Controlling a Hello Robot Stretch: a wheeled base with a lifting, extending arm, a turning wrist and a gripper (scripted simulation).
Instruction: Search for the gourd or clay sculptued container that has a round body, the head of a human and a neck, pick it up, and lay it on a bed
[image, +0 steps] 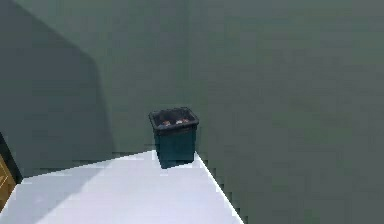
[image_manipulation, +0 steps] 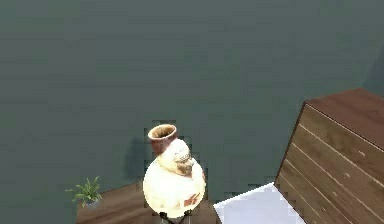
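Note:
A round cream-coloured vessel (image_manipulation: 172, 180) with a short neck and a brown rim appears low in the arm side view, left of the middle. Lumpy sculpted shapes sit on its shoulder. Its lower part overlaps a brown wooden top (image_manipulation: 118, 205), and I cannot tell whether it rests on that top or hangs above it.
A small green plant (image_manipulation: 88, 191) stands on the wooden top. A slatted wooden piece of furniture (image_manipulation: 338, 150) fills the arm side view's right, with a white surface (image_manipulation: 258, 207) below it. In the forward view a dark teal bin (image: 174, 136) stands on a white surface (image: 130, 190), at its far edge near the wall.

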